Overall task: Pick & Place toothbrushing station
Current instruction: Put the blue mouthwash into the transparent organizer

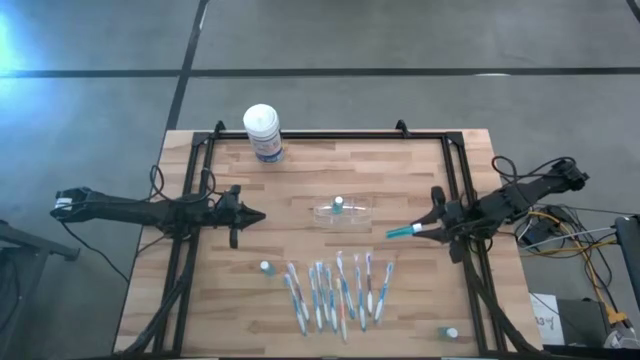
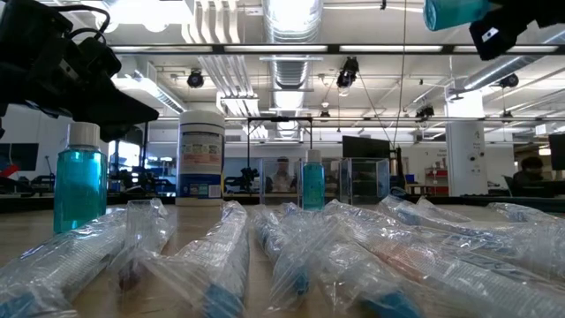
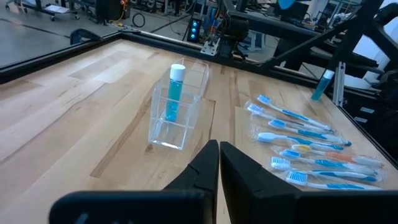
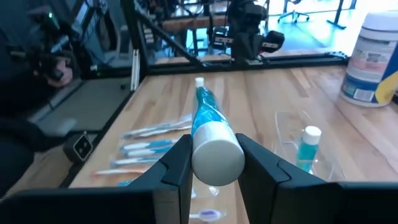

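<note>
- The desk (image 1: 400, 160) is a wooden butcher-block top inside a black frame, with everything laid toward its middle and near edge, within reach of both arms.
- A white-lidded canister (image 1: 263, 132) with a blue label stands at the far edge, clear of the working area.
- The toothbrushing station (image 1: 342, 211), a clear plastic holder, sits at the desk's middle between the two arms; one small blue bottle (image 3: 174, 92) already stands upright inside it.
- A row of wrapped toothbrushes (image 1: 338, 290) lies side by side nearer the front edge, likely staged for loading into the holder.
- The right tool (image 4: 213, 163) is off to the holder's right, above the desk, grasping a blue tube with a white cap (image 4: 210, 140) lengthwise; held this way, it probably goes to the holder next.
- The left tool (image 3: 217, 163) is clenched on nothing, hovering to the holder's left and pointing at it, seemingly waiting.
- Two more small blue bottles stand loose: one (image 1: 265, 268) beside the toothbrushes, one (image 1: 451, 333) near the front right corner.
</note>
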You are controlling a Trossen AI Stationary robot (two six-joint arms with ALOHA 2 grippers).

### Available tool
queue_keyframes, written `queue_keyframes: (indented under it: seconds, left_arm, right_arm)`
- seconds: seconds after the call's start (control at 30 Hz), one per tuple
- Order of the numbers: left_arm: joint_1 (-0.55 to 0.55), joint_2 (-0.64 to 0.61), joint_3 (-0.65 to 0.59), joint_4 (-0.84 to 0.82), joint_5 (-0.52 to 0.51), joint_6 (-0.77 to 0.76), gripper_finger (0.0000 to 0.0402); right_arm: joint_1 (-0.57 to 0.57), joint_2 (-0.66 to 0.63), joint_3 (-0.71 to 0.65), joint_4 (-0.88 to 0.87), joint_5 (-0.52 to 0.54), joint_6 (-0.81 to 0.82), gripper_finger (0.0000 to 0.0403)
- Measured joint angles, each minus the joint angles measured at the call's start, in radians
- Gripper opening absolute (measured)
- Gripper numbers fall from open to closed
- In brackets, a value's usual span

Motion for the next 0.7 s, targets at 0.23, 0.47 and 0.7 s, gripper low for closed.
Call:
queue_keyframes:
  seconds: [0.23,0.47,0.7]
  left_arm:
    - [0.000,0.000,0.000,0.000,-0.007,0.000,0.0020]
    - [0.000,0.000,0.000,0.000,-0.012,0.000,0.0021]
    - [0.000,0.000,0.000,0.000,-0.012,0.000,0.0019]
  right_arm:
    - [0.000,-0.120,-0.140,0.105,0.016,0.027,0.0089]
    - [0.000,-0.209,-0.232,0.135,0.018,0.032,0.0089]
    - [0.000,-0.256,-0.239,0.100,0.069,0.059,0.0089]
